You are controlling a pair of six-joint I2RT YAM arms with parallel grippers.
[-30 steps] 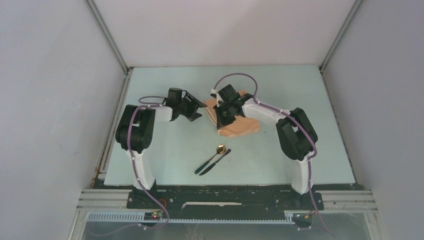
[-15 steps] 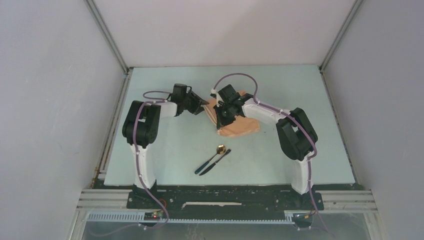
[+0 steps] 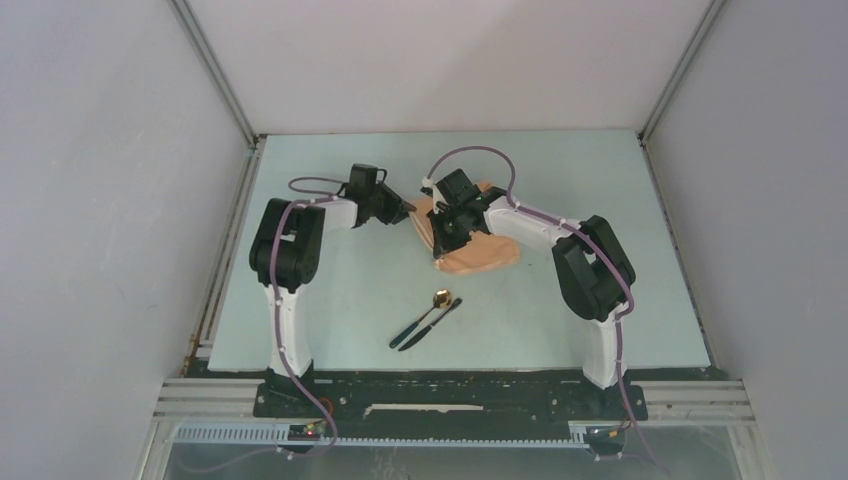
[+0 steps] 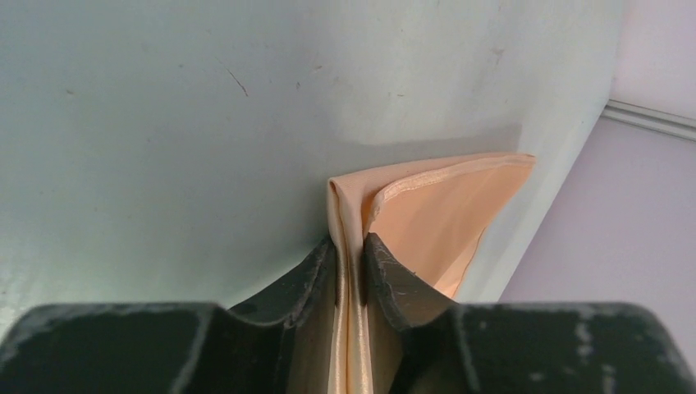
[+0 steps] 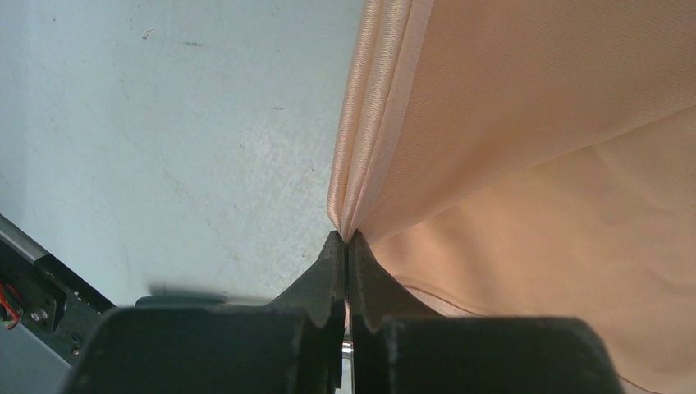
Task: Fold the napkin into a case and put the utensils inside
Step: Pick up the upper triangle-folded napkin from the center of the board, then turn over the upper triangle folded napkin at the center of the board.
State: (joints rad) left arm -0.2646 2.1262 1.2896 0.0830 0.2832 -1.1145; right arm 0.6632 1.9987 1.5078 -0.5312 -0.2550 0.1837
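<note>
Two grippers on one napkin, and a pull that can fail

The left gripper point(image 4: 350, 246) and the right gripper point(image 5: 346, 242) are each clamped on a folded edge of the napkin point(image 3: 482, 256), which lies bunched at the middle of the table point(image 3: 330, 290). If they pull unevenly, the thin cloth may slip out (the right one seems to hold it only at its fingertips) and the fold may open. I count one napkin, one spoon point(image 3: 439, 298) and one knife point(image 3: 447, 310), these two touching, nearer the arms.

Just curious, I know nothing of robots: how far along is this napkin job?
Done: the napkin lies partly folded in layers, not yet a case. In hand: the left tool and right tool each pinch a folded edge. Left: finishing the folds, then tucking in the spoon and dark knife-like piece, lying untouched on the table.
</note>
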